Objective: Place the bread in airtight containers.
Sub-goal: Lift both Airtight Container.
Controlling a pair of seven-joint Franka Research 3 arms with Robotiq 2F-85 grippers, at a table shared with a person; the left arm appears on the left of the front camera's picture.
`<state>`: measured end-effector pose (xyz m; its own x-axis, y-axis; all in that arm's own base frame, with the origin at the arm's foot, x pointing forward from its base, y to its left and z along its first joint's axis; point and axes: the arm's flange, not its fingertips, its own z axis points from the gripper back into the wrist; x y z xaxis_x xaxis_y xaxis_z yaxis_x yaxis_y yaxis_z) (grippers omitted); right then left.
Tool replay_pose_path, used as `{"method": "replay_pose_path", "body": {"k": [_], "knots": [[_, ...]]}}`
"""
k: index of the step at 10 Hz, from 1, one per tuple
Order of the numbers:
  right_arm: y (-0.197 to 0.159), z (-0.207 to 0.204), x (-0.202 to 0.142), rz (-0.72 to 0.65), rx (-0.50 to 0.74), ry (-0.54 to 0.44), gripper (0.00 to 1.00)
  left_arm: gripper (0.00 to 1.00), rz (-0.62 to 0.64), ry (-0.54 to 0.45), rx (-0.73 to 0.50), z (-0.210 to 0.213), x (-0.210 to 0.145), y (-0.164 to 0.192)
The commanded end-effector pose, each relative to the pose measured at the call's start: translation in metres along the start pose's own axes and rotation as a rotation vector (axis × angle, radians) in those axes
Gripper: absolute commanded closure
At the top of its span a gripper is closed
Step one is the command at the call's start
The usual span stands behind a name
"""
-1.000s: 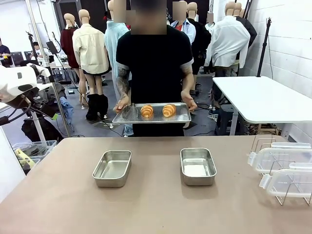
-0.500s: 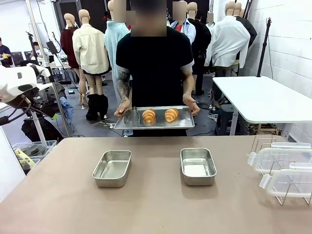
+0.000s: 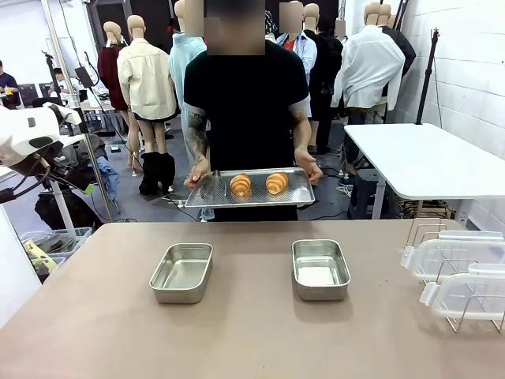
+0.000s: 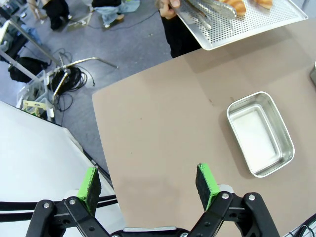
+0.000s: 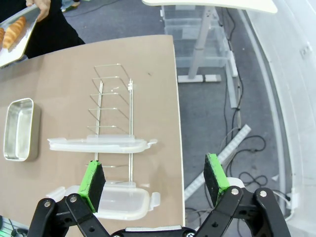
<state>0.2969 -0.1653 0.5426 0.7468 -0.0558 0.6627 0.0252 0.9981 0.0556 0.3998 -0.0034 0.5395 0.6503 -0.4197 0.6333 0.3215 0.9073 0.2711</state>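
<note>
Beyond the table's far edge a person holds a flat perforated steel tray (image 3: 298, 192) carrying two golden croissants, the bread (image 3: 241, 185) (image 3: 276, 183). Two empty airtight containers, steel tins, sit on the brown table, one left (image 3: 181, 272) and one right (image 3: 320, 269). My left gripper (image 4: 148, 181) hovers open over the table's left edge, with the left tin (image 4: 260, 133) ahead to its right and the tray (image 4: 247, 27) at the top. My right gripper (image 5: 155, 180) hangs open over the table's right edge, far from the right tin (image 5: 19, 129) and a croissant (image 5: 14, 30).
Metal tongs (image 3: 211, 188) lie on the tray's left part. A wire rack (image 5: 111, 103) with two clear plastic lids (image 5: 98, 144) (image 5: 108, 202) stands at the table's right end. A white table (image 3: 426, 162) stands behind on the right.
The person has brought the tray a little lower and closer to the table's far edge. Neither gripper has moved.
</note>
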Motion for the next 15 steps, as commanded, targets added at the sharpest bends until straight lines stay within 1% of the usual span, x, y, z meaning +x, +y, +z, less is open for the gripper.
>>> {"method": "replay_pose_path", "body": {"k": [1,3,4,5,6,7,8,9,10,11,12,13,14,15], "knots": [[-0.001,-0.002,-0.002,0.009,0.014,-0.001,0.0,0.0,0.003,0.003,-0.001,0.002,-0.002,0.001],[0.0,0.0,0.0,0.0,0.0,0.0,0.0,0.0,0.0,0.0,0.0,0.0,0.0,0.0],[0.029,0.009,0.025,0.018,0.019,-0.004,0.0,0.0,-0.004,-0.02,-0.002,-0.008,0.019,-0.017],[0.077,0.018,0.055,0.065,0.033,0.017,0.0,0.0,0.003,-0.034,-0.028,-0.012,0.045,-0.037],[0.12,0.019,0.08,0.122,0.046,0.057,0.0,0.0,-0.013,-0.056,-0.026,-0.013,0.059,-0.052],[0.158,0.014,0.1,0.168,0.073,0.113,0.0,0.0,-0.031,-0.065,-0.038,-0.016,0.074,-0.071],[0.188,0.0,0.109,0.182,0.082,0.196,0.0,0.0,-0.025,-0.061,-0.044,-0.023,0.081,-0.082],[0.214,-0.026,0.119,0.171,0.078,0.332,0.0,0.0,0.021,-0.03,-0.035,-0.037,0.085,-0.088],[0.235,-0.061,0.127,0.127,0.056,0.439,0.0,0.0,0.061,0.024,-0.029,-0.056,0.087,-0.088],[0.248,-0.099,0.123,0.13,0.089,0.507,0.0,0.0,0.085,0.052,-0.038,-0.072,0.081,-0.088],[0.251,-0.126,0.112,0.074,0.094,0.545,0.0,0.0,0.102,0.082,-0.045,-0.089,0.071,-0.089],[0.253,-0.145,0.101,0.009,0.145,0.549,0.0,0.0,0.149,0.109,-0.064,-0.105,0.057,-0.087],[0.257,-0.158,0.092,-0.017,0.178,0.538,0.0,0.0,0.182,0.139,-0.09,-0.12,0.044,-0.086],[0.256,-0.161,0.081,-0.036,0.181,0.521,0.0,0.0,0.213,0.168,-0.087,-0.125,0.034,-0.091]]}}
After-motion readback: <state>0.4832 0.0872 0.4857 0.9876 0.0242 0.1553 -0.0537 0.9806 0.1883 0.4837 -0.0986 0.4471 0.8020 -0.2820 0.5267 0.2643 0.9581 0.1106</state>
